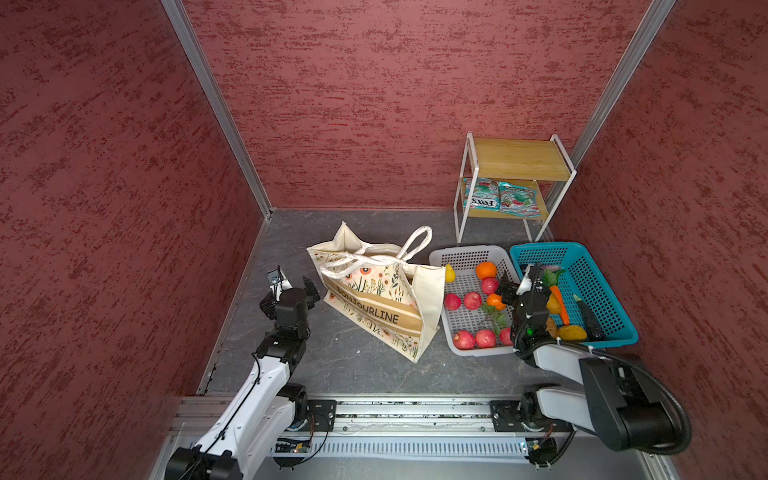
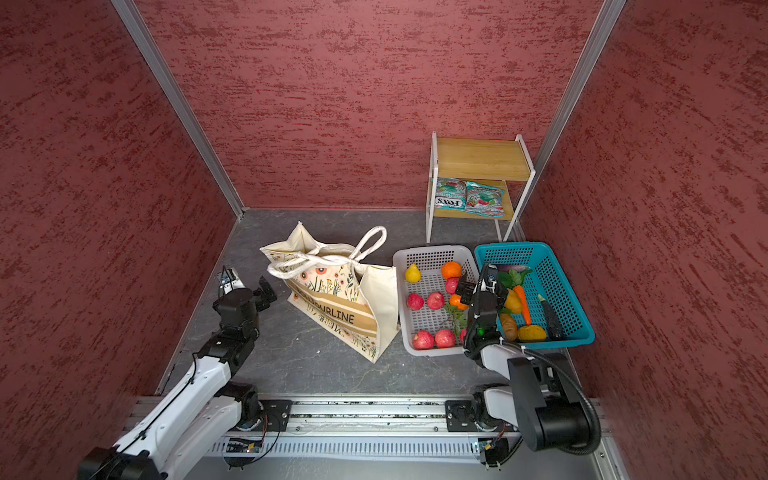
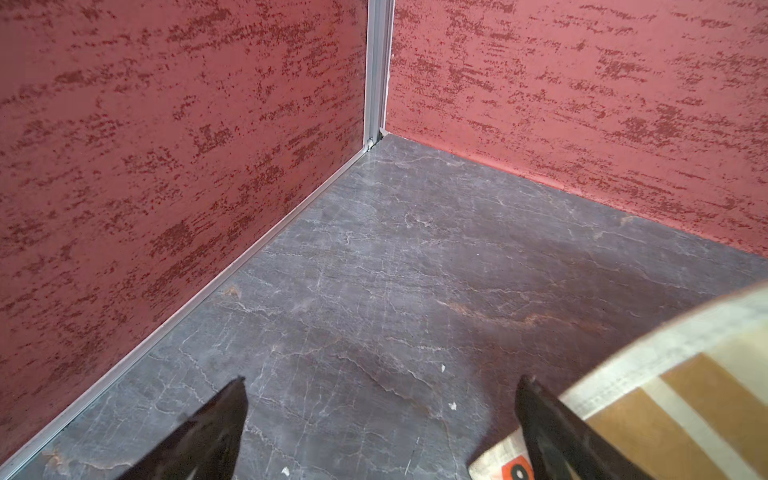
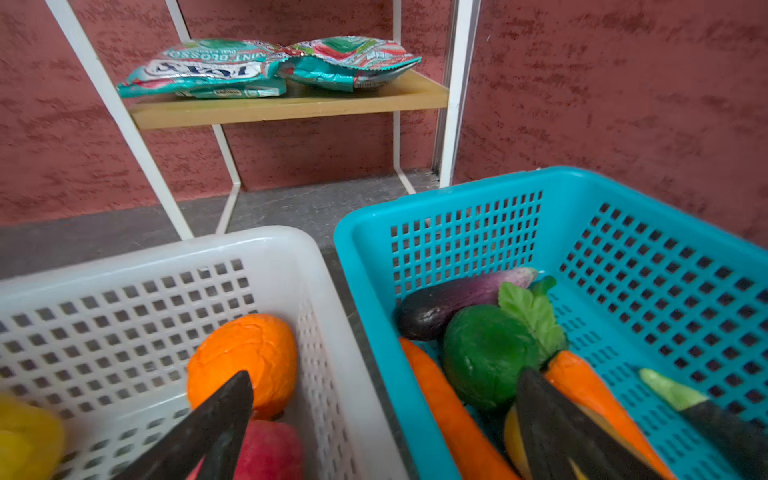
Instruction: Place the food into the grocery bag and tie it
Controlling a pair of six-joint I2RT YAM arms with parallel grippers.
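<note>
Left gripper (image 1: 293, 284) gapes wide, empty, beside the cream floral canvas grocery bag (image 1: 386, 299). Right gripper (image 1: 519, 282), also wide and empty, hovers above the grey perforated plastic basket (image 1: 465, 251).

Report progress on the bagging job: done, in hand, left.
Done: nothing visibly; fruit sits in the grey basket, vegetables in the teal basket, packets on the shelf. In hand: nothing; right gripper hovers open over the baskets, left gripper open beside the grocery bag. Left: everything, including tying.
</note>
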